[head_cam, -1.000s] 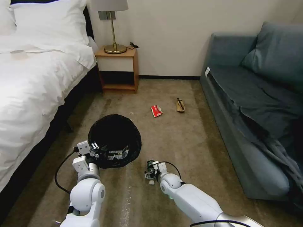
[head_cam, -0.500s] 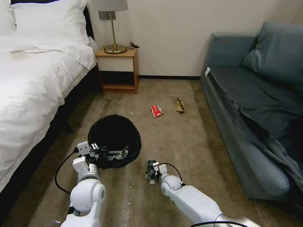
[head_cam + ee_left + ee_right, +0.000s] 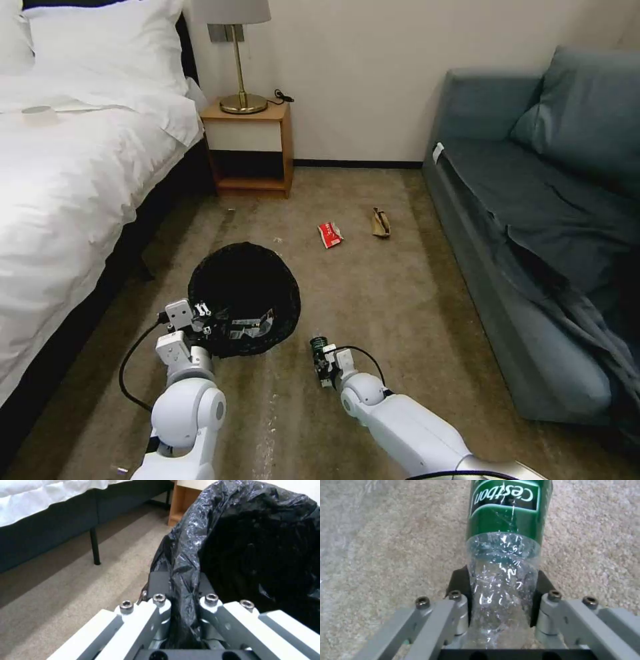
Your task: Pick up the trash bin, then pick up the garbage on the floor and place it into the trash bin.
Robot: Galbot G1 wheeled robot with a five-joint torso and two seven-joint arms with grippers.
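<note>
Fingers of the right gripper point(image 3: 501, 605) are closed on the clear lower body of the bottle point(image 3: 505, 555), green label further out from the pads, carpet point(image 3: 386, 542) beyond it. From the head camera the right gripper point(image 3: 325, 363) sits low over the floor just right of the trash bin point(image 3: 243, 297), bottle point(image 3: 320, 347) pointing away from the robot (whether it has cleared the carpet, cannot tell). Left gripper point(image 3: 181, 610) is pinched on the bin's near rim, black liner point(image 3: 186, 555) bunched between the fingers; in the head view the left gripper point(image 3: 200, 317) holds that same near edge, with the bin towards the bed side point(image 3: 67, 200) of the carpet. Something pale and crumpled lies inside the bin near that rim; cannot make it out. Further up the carpet, well apart from both arms, a red packet point(image 3: 330, 234) and a brown wrapper point(image 3: 380, 223) lie near each other, between the nightstand point(image 3: 250, 143) and the sofa point(image 3: 533, 233). Judgement: bin secured, bottle grasp made, so the step in hand is bottle pickup and transfer. Next move calls for raising the bottle above rim height and carrying it leftward over the open mouth before letting go, while the left arm keeps the bin level. Red packet and brown wrapper not yet collected.
</note>
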